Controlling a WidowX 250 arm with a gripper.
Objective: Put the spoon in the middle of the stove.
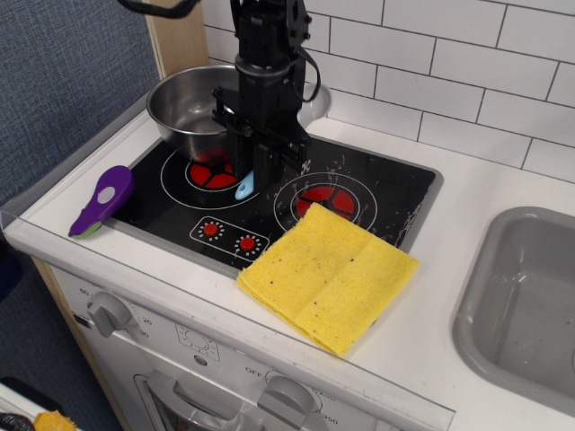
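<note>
The stove (pixel 377 193) is a black glossy cooktop with two red burners and two small red dials. My gripper (pixel 260 162) hangs over its middle, between the two burners, shut on the spoon. The spoon's light blue handle tip (pixel 243 189) sticks out below the fingers, just above or touching the black surface. Its grey bowl (pixel 314 94) shows behind the gripper near the tiled wall.
A steel pot (pixel 189 106) stands at the stove's back left. A purple tool with a grey oval (pixel 102 199) lies at the left edge. A yellow cloth (pixel 328 277) overlaps the stove's front right corner. A grey sink (pixel 526 305) is at the right.
</note>
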